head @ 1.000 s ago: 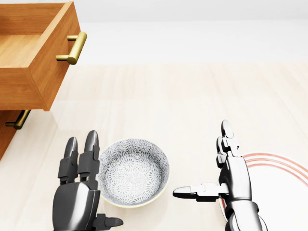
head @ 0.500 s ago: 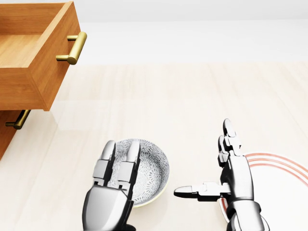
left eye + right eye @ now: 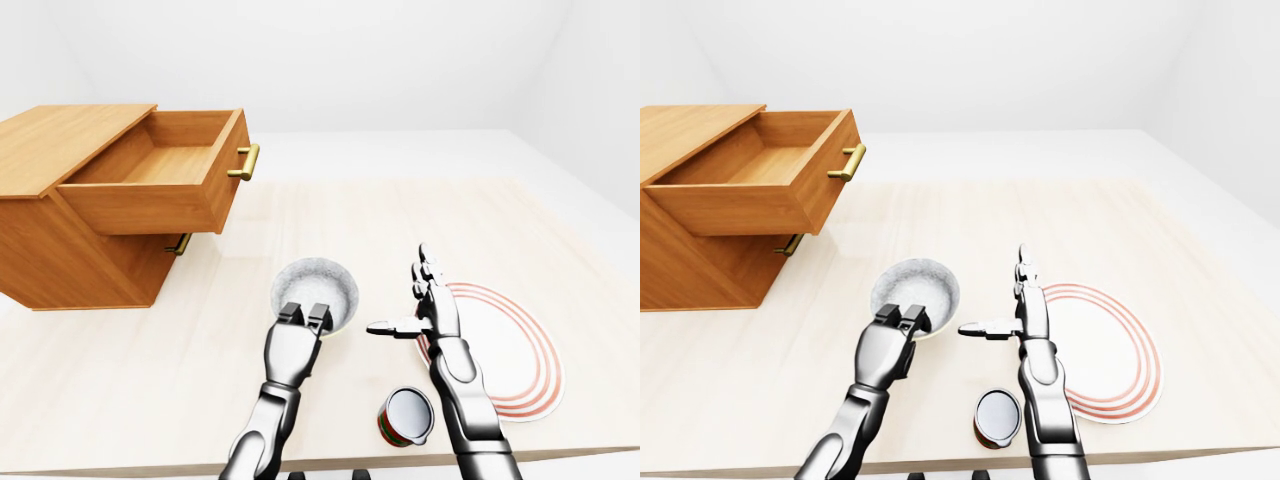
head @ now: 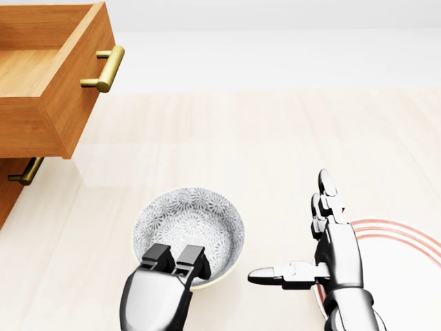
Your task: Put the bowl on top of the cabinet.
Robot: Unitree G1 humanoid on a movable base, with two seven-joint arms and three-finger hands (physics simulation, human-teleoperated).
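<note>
Bowl (image 4: 189, 231) held just above pale wooden table (image 3: 350, 210) (white walls (image 3: 350, 60) around)

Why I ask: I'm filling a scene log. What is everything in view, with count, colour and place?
bowl: one, white with grey pattern, held just above the table at the head view's lower middle.
cabinet: one, brown wood, left-eye view's left; its top drawer stands open.
plate: one, white with red rings, right of the bowl.
can: one, red and green, left-eye view's bottom edge, between the arms.
table: one, pale wood, under everything.
left hand: one, grey, fingers curled over the bowl's near rim.
right hand: one, grey, fingers spread open, over the plate's left edge.
</note>
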